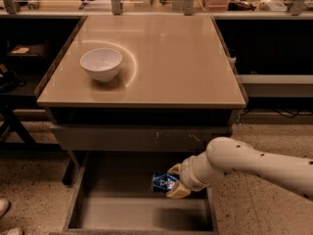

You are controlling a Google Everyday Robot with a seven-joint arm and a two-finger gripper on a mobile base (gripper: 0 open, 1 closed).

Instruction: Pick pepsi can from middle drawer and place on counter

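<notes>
Just below the scratched drawer front [137, 137], the claw [172, 182] grips the pepsi can [162, 181] over the middle drawer [122, 214].

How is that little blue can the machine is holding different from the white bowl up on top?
The pepsi can is dark blue with a logo; the white bowl is plain white. The can is the smaller of the two. The can is tipped sideways, clamped in the pincer over the open middle drawer, while the bowl sits upright and untouched on the counter. Both are round containers.
</notes>
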